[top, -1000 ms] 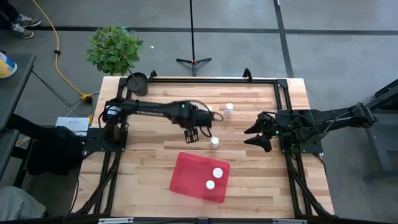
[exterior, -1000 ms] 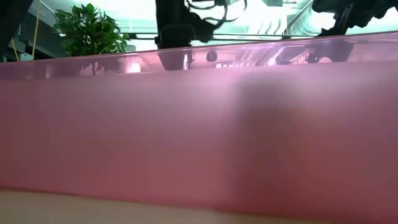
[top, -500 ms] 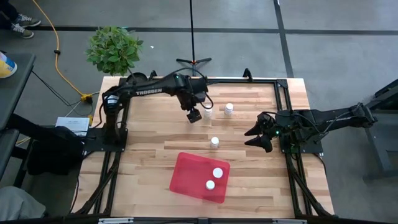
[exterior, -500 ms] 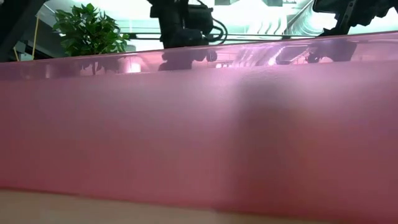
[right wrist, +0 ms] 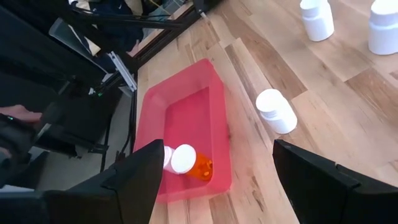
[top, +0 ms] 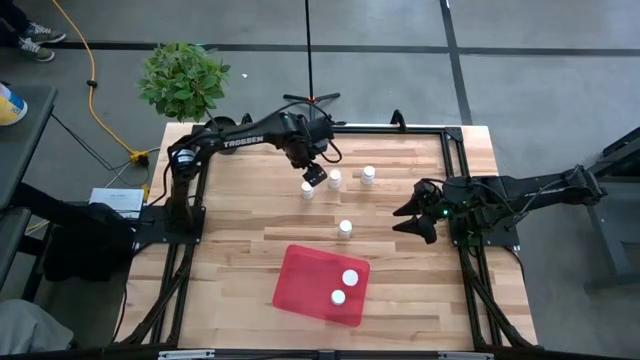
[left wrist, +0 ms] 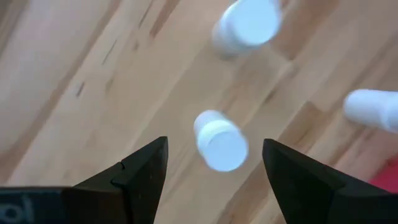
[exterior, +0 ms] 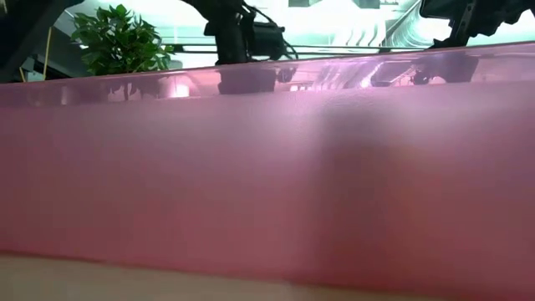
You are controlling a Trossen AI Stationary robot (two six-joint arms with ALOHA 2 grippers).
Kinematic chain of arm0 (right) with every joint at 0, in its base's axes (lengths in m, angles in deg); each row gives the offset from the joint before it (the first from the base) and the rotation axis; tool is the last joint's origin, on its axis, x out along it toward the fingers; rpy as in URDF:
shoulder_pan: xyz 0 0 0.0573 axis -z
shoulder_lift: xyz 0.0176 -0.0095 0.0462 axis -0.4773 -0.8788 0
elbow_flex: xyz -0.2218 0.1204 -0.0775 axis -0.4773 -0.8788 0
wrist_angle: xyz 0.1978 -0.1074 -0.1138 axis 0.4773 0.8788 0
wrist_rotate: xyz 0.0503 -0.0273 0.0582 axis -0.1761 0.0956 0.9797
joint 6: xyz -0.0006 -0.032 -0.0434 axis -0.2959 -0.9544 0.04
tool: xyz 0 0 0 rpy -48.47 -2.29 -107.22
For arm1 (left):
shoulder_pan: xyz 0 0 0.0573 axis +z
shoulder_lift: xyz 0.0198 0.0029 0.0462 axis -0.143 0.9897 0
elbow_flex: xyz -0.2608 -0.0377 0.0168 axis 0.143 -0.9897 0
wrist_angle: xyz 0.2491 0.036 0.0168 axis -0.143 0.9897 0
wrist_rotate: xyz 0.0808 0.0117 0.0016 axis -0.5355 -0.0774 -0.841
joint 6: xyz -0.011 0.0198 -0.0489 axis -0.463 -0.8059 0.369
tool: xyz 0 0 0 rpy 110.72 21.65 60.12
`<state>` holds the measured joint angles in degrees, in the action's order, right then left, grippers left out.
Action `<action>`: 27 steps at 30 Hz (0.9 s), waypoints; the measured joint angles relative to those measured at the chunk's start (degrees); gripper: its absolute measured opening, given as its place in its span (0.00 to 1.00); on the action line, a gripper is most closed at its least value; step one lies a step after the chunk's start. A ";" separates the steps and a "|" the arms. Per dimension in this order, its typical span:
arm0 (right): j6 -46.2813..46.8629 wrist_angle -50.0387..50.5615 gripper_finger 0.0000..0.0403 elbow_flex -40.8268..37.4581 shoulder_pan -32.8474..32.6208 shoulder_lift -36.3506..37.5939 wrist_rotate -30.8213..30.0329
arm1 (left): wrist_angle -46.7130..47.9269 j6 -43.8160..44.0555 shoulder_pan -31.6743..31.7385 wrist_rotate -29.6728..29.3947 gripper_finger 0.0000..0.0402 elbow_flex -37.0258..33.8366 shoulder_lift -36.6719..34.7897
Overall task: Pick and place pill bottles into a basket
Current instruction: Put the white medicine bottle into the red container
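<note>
The left gripper [top: 313, 177] hung wide open and empty over a pill bottle [top: 308, 190] at the table's [top: 240, 215] twelve o'clock; the right gripper [top: 412, 218] waited open at three, the basket [top: 305, 275] at six.

Pale wooden table [top: 240, 215] with red basket [top: 305, 275] (near edge) and four loose pill bottles [top: 345, 228]

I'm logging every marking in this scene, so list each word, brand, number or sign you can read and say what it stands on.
"TROSSEN": white letters along the left arm in the high view.
The pill bottles show only plain white caps; no label on them can be read.
The red basket bears no visible text.
</note>
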<state>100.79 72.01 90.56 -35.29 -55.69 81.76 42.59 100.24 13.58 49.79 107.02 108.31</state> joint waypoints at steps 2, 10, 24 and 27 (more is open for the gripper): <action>0.10 -0.01 0.72 0.00 0.00 0.02 -0.03 | 0.03 1.96 -0.05 -1.75 0.73 -0.02 0.58; 1.40 0.05 0.72 -0.02 0.00 0.02 -0.84 | 2.45 13.02 -0.04 -7.44 0.73 -0.04 1.69; 2.08 0.20 0.72 -0.02 0.00 -0.04 -1.98 | 1.95 20.70 -2.13 -1.17 0.73 0.00 5.94; 2.08 0.22 0.72 -0.02 0.00 -0.04 -2.72 | 1.68 20.72 -2.99 -1.16 0.73 0.00 6.06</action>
<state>102.87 72.23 90.54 -35.29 -55.73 79.05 44.27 120.96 10.59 48.63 107.02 114.38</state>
